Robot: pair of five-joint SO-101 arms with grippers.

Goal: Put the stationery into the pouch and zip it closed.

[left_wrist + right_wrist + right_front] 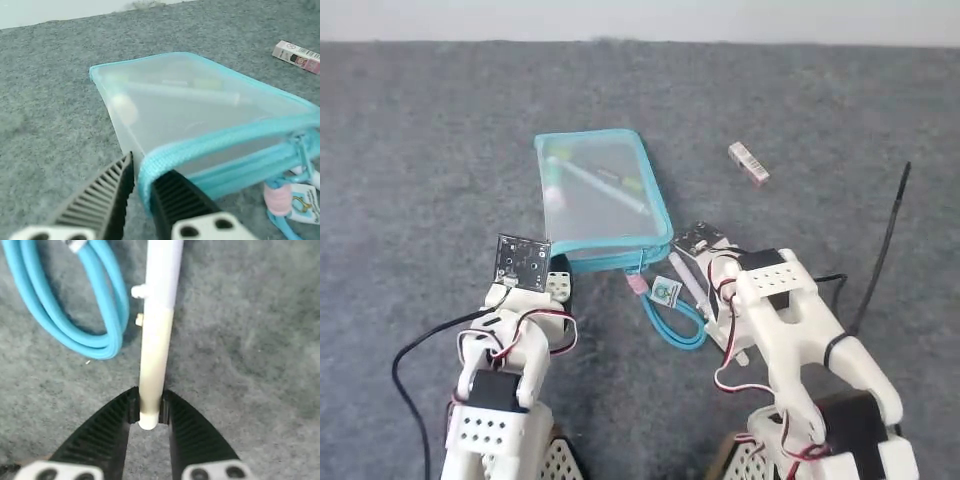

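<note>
Pouch corner clamped by left hand. Pen gripped at its end by right hand; pivoting loose is risked.

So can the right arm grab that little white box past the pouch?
Probably not yet. The right gripper is shut on a pen, so it has no free grip. Nothing lies on the mat between it and the little white box, though it may be a long stretch.
</note>
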